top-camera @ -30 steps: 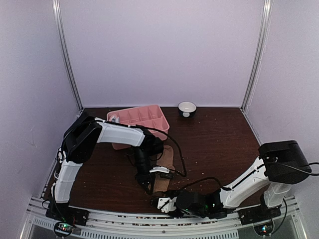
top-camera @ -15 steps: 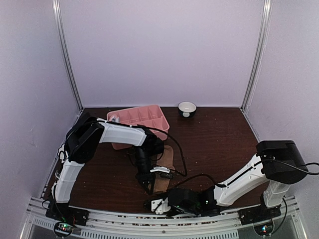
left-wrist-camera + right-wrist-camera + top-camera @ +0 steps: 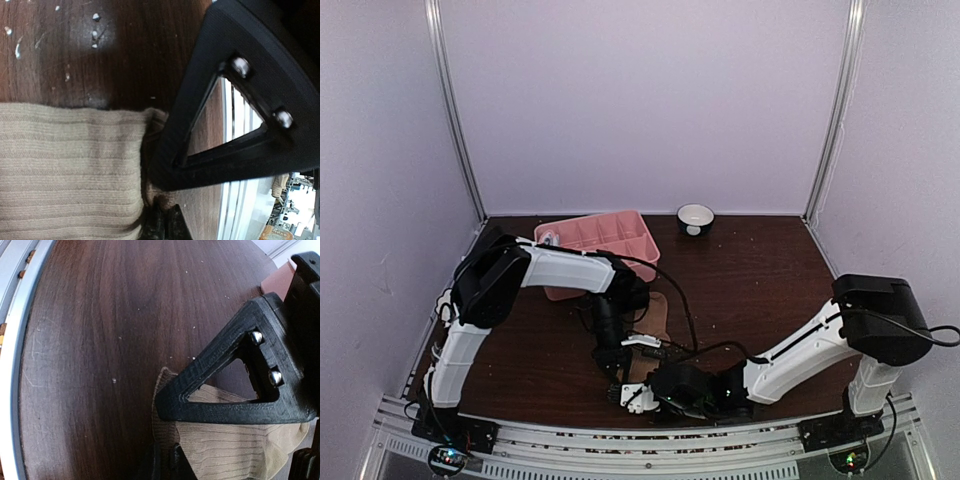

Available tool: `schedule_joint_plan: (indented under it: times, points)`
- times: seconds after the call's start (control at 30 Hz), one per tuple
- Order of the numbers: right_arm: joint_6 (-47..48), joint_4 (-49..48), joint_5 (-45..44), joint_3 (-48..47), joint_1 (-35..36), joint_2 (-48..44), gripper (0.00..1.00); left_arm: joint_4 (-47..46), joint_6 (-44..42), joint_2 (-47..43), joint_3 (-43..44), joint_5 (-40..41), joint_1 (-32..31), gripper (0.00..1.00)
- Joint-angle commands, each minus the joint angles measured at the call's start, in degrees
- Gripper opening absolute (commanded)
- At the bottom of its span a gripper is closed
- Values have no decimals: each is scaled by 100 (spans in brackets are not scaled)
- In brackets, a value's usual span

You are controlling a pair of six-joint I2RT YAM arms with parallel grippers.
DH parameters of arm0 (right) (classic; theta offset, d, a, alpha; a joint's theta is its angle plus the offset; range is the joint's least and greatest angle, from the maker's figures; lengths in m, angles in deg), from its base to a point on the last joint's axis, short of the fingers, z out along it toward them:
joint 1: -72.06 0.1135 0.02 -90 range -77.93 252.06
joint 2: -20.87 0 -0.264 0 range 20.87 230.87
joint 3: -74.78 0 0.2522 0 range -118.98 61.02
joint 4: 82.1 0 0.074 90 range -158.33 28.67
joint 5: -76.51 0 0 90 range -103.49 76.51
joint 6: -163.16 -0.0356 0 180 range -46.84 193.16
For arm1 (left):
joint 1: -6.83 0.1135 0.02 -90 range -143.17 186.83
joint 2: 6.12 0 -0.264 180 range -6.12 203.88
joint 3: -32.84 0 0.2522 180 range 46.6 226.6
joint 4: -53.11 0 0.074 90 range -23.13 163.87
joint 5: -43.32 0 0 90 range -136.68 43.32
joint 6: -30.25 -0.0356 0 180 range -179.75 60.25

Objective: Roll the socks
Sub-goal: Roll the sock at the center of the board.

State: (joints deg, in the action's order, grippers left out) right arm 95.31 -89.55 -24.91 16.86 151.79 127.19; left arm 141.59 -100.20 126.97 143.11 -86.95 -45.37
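The tan sock lies flat on the dark table, its near end towards the arms. My left gripper points down at that near end. In the left wrist view it is shut on a bunched corner of the ribbed tan sock. My right gripper lies low beside it, and its jaws are closed on the tan sock's edge. Each wrist view shows the other gripper's black triangular finger close by. I cannot make out the pink sock.
A pink compartmented tray stands at the back left, with a small pale thing in its left corner. A small white bowl sits at the back. The metal rail runs just on the near side of the grippers. Crumbs dot the wood.
My right gripper has slid left along the near edge to the tan sock's end and closed on it. The left gripper has stayed shut in place.
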Motion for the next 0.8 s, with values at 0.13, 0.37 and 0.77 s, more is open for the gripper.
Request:
schedule_joint_plan:
  times: [0.13,0.37,0.77]
  points:
    - [-444,984,356,105,-41,227,0,104,-15,189,198,114,118,0]
    - [-1053,1065,716,121,-113,137,0,-84,103,-100,128,322,193,29]
    - [-3310,-161,2736,975,-839,295,0,-2228,373,-2418,-1862,1497,303,96]
